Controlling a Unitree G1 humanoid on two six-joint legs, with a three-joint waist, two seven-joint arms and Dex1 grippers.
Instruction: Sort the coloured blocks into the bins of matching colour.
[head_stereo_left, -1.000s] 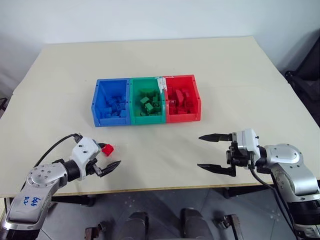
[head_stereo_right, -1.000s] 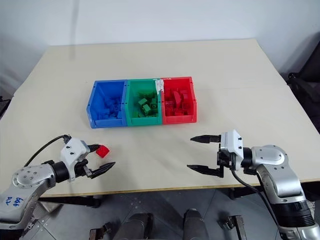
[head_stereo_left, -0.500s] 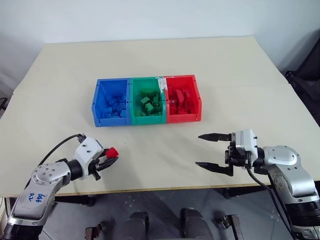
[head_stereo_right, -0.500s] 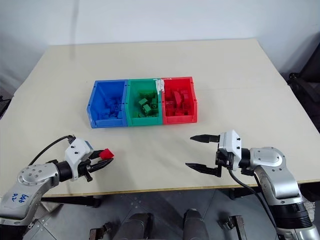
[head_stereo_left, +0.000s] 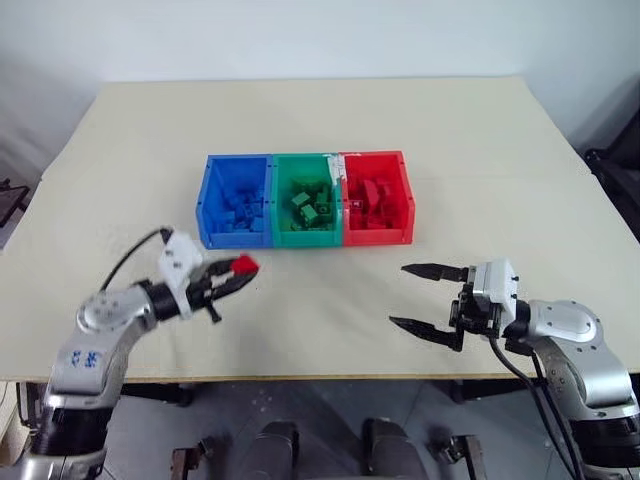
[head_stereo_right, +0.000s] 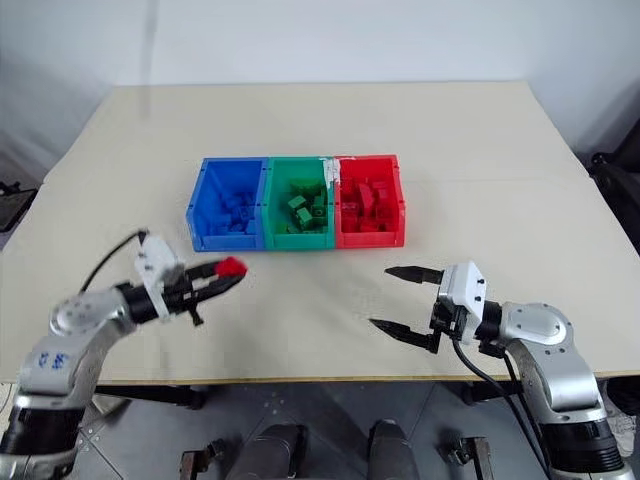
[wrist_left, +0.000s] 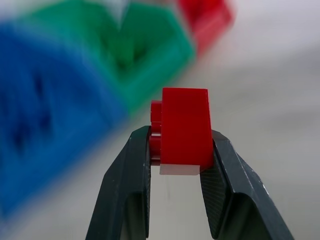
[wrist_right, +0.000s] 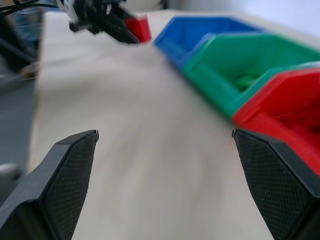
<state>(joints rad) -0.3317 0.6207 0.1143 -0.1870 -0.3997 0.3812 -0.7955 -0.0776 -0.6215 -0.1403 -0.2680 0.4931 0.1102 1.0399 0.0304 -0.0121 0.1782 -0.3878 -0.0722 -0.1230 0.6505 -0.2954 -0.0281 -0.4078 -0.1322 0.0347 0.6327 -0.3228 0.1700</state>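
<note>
Most of the sorting looks finished. The three joined open-topped plastic bins sit in a row just above the centre of the head view: the blue bin (head_stereo_left: 232, 200) on the left, the green bin (head_stereo_left: 306, 199) in the middle and the red bin (head_stereo_left: 377, 197) on the right, each already holding a heap of small studded bricks of its own colour, as far as the small bricks can be made out. The pale beige tabletop (head_stereo_left: 320, 110) around them carries no loose bricks that I can see.

One piece is not yet home. The small red studded plastic brick (wrist_left: 184, 126) is pinched between the two black fingers of the left gripper (head_stereo_left: 236, 271), which is clenched on it in the lower left of the head view, just below and in front of the blue bin's near wall and apart from it. In the wrist view the brick sits squarely between the finger pads (studs turned to one side) with the bins blurred beyond.

The right gripper (head_stereo_left: 422, 296) hangs in the lower right of the frame, fingers spread wide with nothing between them, well apart from the bins.

What is left, by my reading: carry this red brick past the blue and green bins to the red one at the far right of the row and drop it in
</note>
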